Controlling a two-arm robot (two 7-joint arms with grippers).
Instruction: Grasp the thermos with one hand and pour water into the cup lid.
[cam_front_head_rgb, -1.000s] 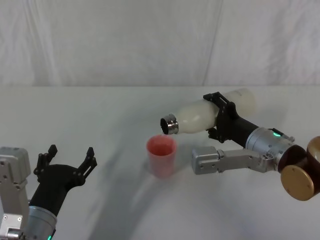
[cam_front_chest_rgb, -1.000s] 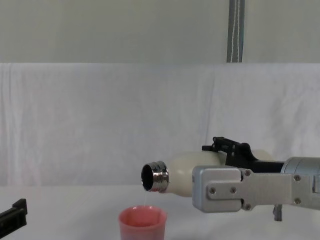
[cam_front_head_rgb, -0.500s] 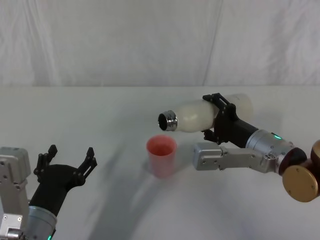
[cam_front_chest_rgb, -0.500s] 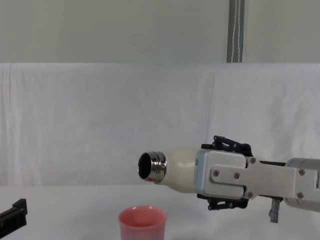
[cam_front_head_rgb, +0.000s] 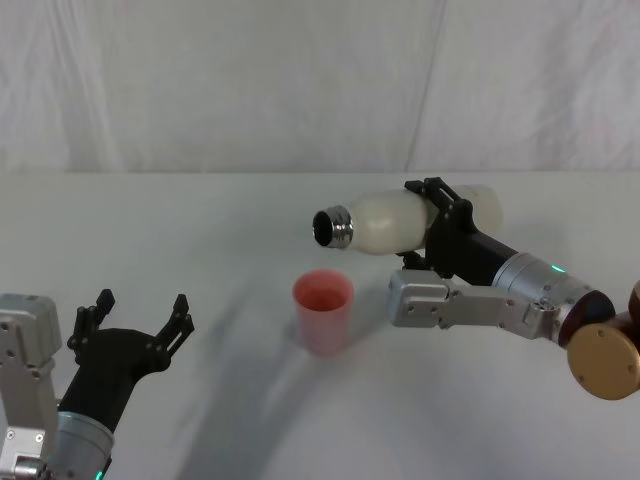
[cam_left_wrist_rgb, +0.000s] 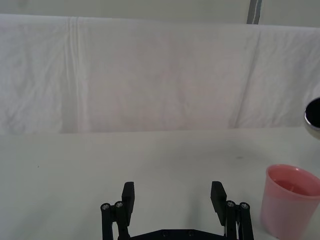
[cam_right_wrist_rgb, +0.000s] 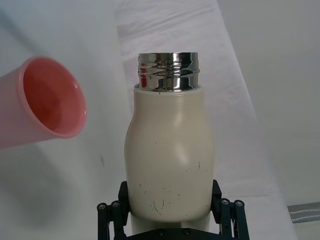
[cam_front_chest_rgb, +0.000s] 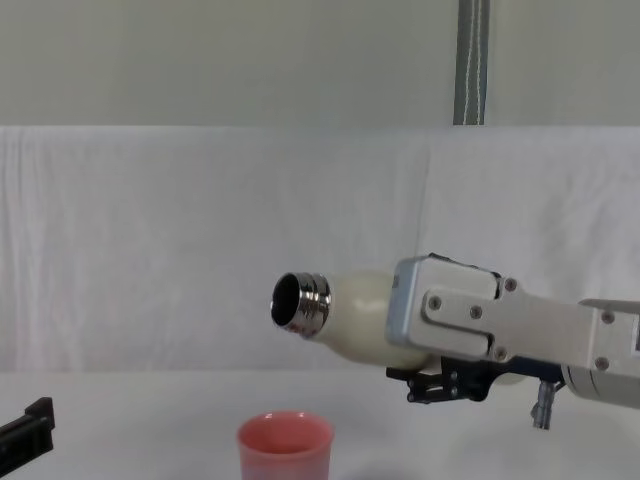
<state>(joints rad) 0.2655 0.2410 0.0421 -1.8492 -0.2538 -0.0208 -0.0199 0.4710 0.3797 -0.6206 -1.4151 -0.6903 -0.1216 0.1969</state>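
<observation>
White cloth covers the table (cam_front_head_rgb: 200, 230) and hangs as a wrinkled backdrop (cam_front_chest_rgb: 200, 240) behind it.

Nearest the robot, at the lower left of the head view, the left gripper (cam_front_head_rgb: 136, 322) hangs low over the cloth with its two black fingers spread wide and nothing between them; the left wrist view shows the same spread fingers (cam_left_wrist_rgb: 128, 194) over bare cloth, with the cup lid (cam_left_wrist_rgb: 291, 200) off to one side, well apart from them.

Farther out, near the middle of the table, the cup lid (cam_front_head_rgb: 323, 310) stands upright on the cloth, a salmon-pink tapered cup with its open mouth up. The chest view shows its rim (cam_front_chest_rgb: 285, 435) directly below and slightly left of the bottle's mouth, with clear air between the two.

Above and to the right of the cup lid, the right gripper (cam_front_head_rgb: 437, 238) clamps the cream-white thermos (cam_front_head_rgb: 395, 222) around its body. The thermos lies nearly level in the air, its threaded steel neck (cam_front_chest_rgb: 300, 303) pointing left and tipped a little upward. In the right wrist view the black fingers (cam_right_wrist_rgb: 227, 212) press both flanks of the thermos (cam_right_wrist_rgb: 169, 160), and the cup lid (cam_right_wrist_rgb: 45, 102) sits beside the neck. The silver-grey right arm (cam_front_chest_rgb: 500, 330) with screws reaches in from the right.
</observation>
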